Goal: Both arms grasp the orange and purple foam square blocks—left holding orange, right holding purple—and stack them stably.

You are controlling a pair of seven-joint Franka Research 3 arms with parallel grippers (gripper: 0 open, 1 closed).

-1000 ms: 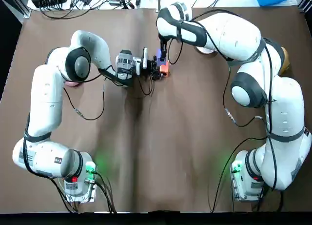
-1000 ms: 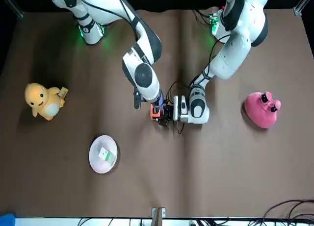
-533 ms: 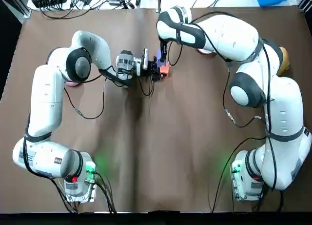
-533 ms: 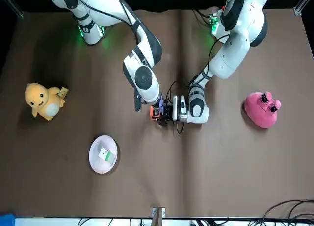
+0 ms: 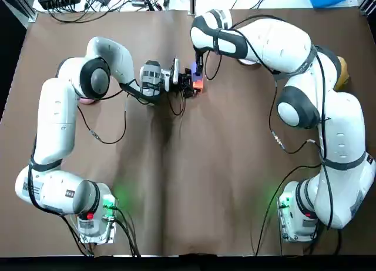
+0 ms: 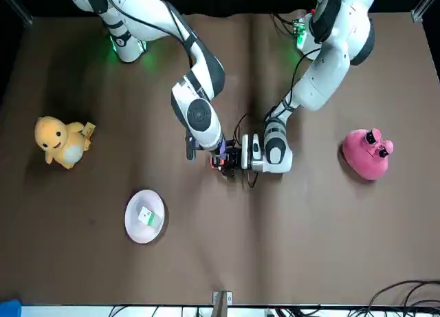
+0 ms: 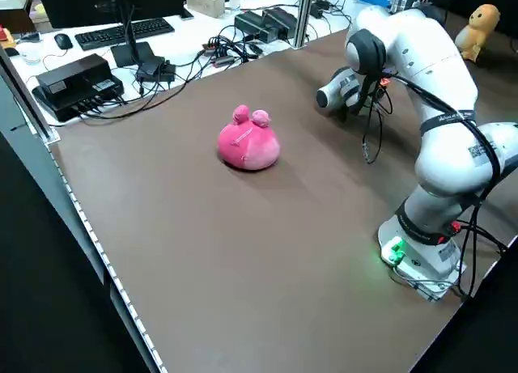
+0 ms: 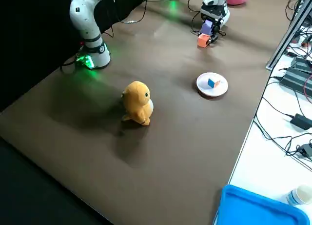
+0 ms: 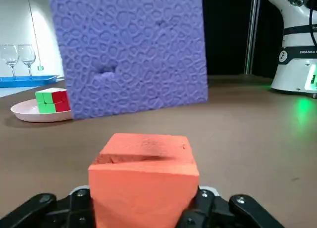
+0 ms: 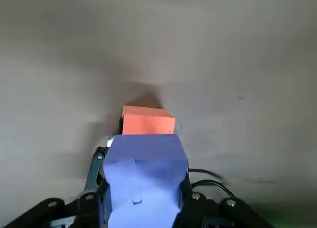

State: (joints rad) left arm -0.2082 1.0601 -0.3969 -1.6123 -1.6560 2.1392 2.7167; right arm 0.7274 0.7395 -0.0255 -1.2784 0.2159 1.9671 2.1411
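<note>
On the brown table (image 5: 223, 165), toward twelve o'clock, our left gripper (image 9: 143, 208) clamps the orange block (image 9: 143, 173) as the base; our right gripper (image 10: 143, 201) clamps the purple block (image 10: 143, 161) just above, seemingly apart, squaring it for stacking.

Left tool (image 5: 192, 86) and right tool (image 5: 197, 73) crowd each other on the desk (image 5: 188, 183), toward its far edge. Pink plush (image 6: 368, 154) blocks the left edge, yellow plush (image 6: 62, 142) the right, a plate (image 6: 144, 216) the far right; the near half lies open.
</note>
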